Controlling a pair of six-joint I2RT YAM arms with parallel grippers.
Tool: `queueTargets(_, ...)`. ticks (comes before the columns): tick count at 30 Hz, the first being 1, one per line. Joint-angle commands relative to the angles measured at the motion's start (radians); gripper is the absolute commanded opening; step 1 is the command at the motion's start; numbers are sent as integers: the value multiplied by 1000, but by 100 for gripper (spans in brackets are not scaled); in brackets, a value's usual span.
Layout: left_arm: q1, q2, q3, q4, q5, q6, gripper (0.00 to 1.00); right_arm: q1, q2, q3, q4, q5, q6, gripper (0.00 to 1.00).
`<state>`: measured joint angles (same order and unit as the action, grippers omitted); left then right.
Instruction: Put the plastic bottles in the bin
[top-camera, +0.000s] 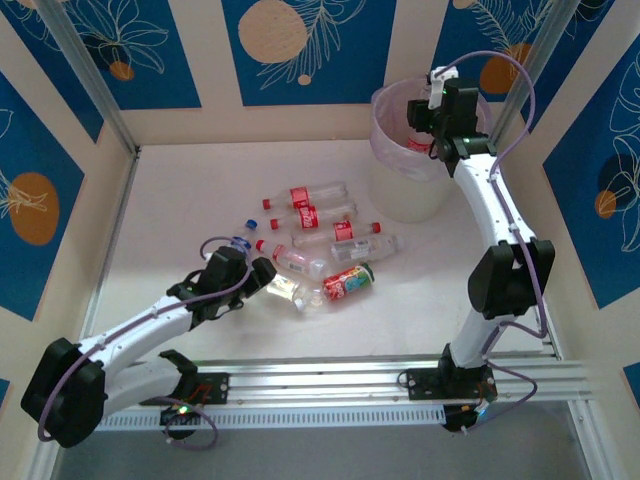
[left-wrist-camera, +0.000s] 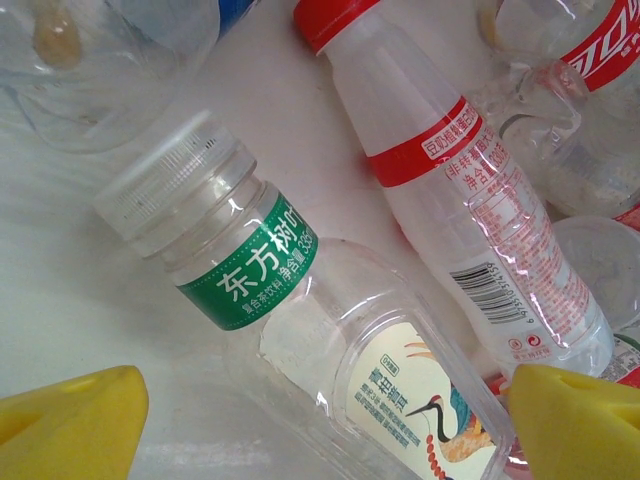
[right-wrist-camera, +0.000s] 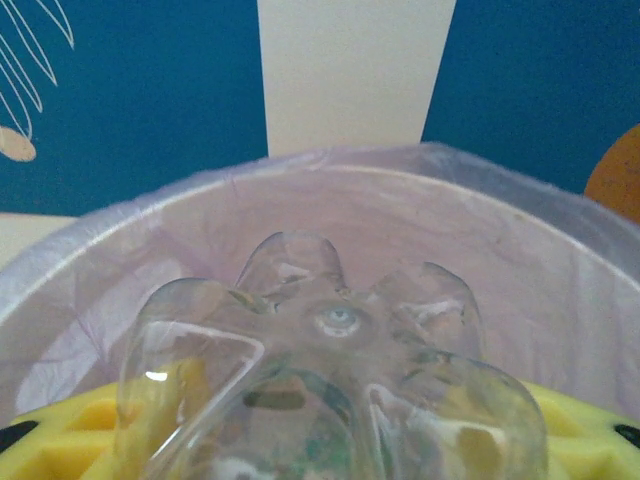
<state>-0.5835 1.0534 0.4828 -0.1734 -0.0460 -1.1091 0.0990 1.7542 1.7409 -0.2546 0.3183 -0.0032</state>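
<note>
Right gripper (top-camera: 437, 128) hangs over the bin (top-camera: 400, 195) at the far right, clamped on a red-labelled bottle (top-camera: 421, 143). The left gripper (top-camera: 262, 274) sits low beside the plastic bottles (top-camera: 320, 225) piled mid-table.

Left wrist: yellow fingers (left-wrist-camera: 70, 420) stand wide apart, either side of a green-banded bottle (left-wrist-camera: 250, 260) lying flat.

Right wrist: the held bottle's clear base (right-wrist-camera: 330, 370) sits between yellow pads (right-wrist-camera: 60, 440), above the bin's lilac lining.

The left pincer (top-camera: 266, 276) hangs low and spread wide; the right pincer (top-camera: 428, 136), arm extended far, clamps a clear bottle (right-wrist-camera: 330, 380).
</note>
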Motion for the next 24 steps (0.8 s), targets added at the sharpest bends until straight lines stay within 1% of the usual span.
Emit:
queueTargets(1,12,14,4,-17,-29,26,93,7,12,-14,-5,5,-4,31)
queueTargets(8,12,11,26,-65,-61,57,93,7,58,-11,-47,-9,22,35)
queueTargets(11,12,17,24,-64,-58,58,93,5,75,-17,-54,-13,37,38)
queueTargets(13,12,19,22,-63,-58,59,93,4,82,-24,-51,-18,47,44)
queueTargets(15,12,20,20,-63,-59,59,93,4,85,-25,-53,-19,55,53)
queueTargets(18,13,23,19,-60,-58,59,93,3,88,-24,-56,-20,60,63)
queueTargets(24,12,44,18,-42,-49,57,93,2,86,-5,-72,-18,55,74)
